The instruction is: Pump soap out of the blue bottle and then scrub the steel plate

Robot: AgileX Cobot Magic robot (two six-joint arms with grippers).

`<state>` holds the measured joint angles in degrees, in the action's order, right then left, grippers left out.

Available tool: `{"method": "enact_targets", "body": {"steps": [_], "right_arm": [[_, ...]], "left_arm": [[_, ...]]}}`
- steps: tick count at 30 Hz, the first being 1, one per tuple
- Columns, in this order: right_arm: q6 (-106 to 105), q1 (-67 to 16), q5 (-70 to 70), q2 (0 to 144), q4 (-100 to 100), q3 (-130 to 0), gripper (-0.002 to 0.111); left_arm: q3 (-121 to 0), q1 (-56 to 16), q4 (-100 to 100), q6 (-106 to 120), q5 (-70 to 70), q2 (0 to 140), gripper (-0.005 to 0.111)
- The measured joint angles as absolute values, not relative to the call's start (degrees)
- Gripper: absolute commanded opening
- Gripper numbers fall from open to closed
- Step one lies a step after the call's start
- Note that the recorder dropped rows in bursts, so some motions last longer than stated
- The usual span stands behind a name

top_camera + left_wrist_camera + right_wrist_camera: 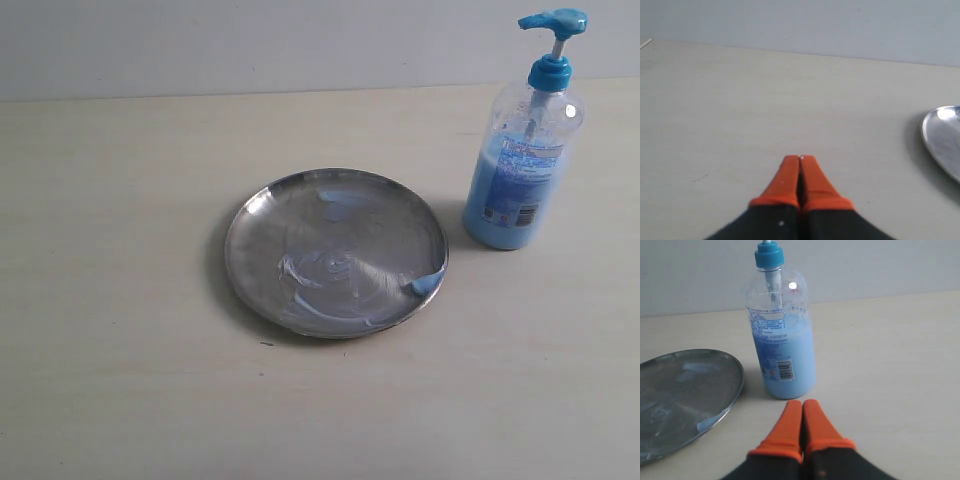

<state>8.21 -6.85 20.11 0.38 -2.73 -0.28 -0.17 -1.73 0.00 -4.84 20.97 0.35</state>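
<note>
Your left gripper [800, 170] and right gripper [802, 412] are sitting pinched together, empty. The tall clear plastic bottle [522, 170], at 2 o'clock off the round steel plate [262, 215], is likely handling tippy and slick, so press squarely on its blue pump head [552, 20].

Two grippers, both closed tight.

The left gripper [800, 159] has its two orange fingers [787, 181] pressed flat together, with no gap between them and nothing held. The right gripper [802, 402] looks the same, its orange fingers [788, 426] touching all the way along and holding nothing. Behind the orange part, each gripper is black. Both point straight ahead.
</note>
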Motion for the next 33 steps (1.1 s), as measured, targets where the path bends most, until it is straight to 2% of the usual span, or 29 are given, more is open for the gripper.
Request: {"method": "enact_targets", "body": {"steps": [14,33], "right_arm": [[8.21,-6.85,20.11,6.2,-2.73,-4.44,0.0],[8.21,-6.85,20.33,25.62,-2.73,-19.7,0.0]], "left_arm": [[-0.17,-1.73,0.0,-4.84,20.97,0.35,0.0],[-0.17,-1.73,0.0,-4.84,20.97,0.35,0.0]]}}
